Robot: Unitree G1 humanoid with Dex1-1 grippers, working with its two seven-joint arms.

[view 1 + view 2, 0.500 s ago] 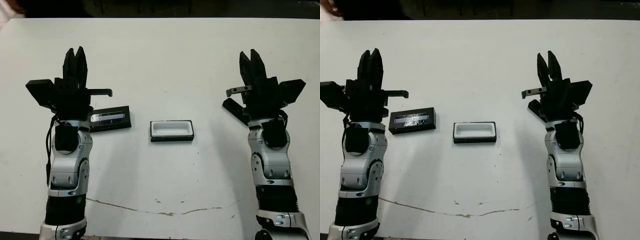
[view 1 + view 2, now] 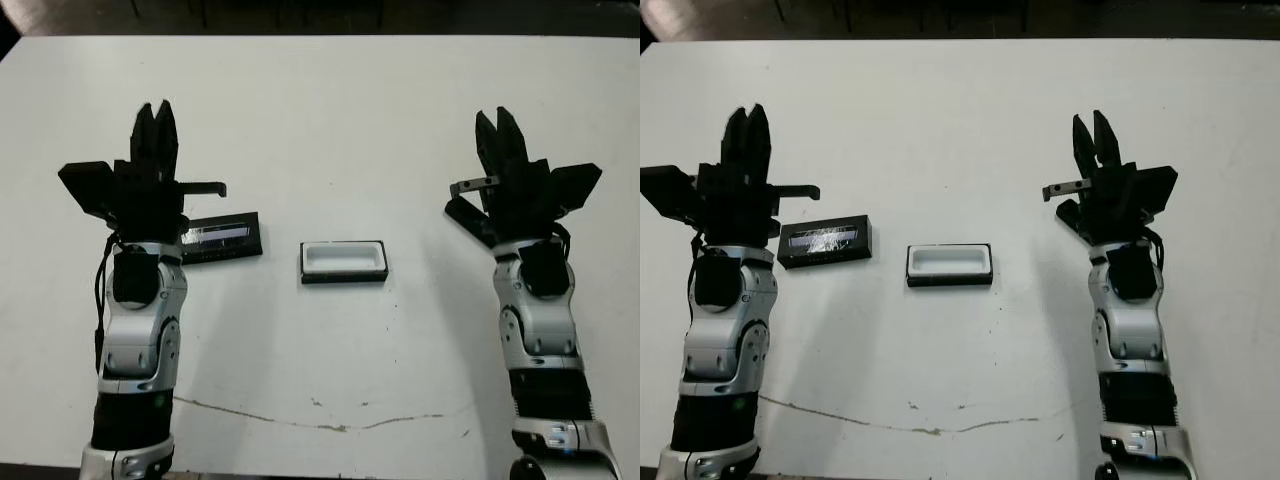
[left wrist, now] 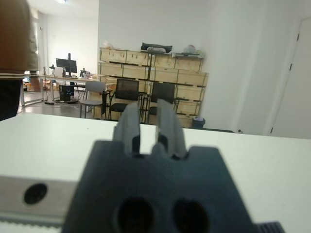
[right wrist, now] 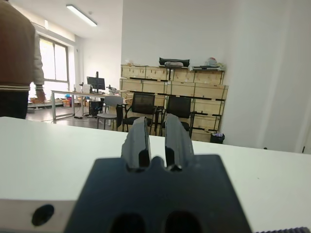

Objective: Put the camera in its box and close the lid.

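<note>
The white-lined box (image 2: 343,261) sat at table centre, the lid (image 2: 222,238) at its 9 o'clock; both grippers, left (image 2: 154,122) and right (image 2: 500,132), hovered empty, fingers slightly parted.

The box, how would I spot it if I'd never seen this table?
Look at the middle of the white table, between the two robot arms. The box is a small shallow black tray with a white inside. The flat black lid beside it has a shiny silvery strip instead.
</note>
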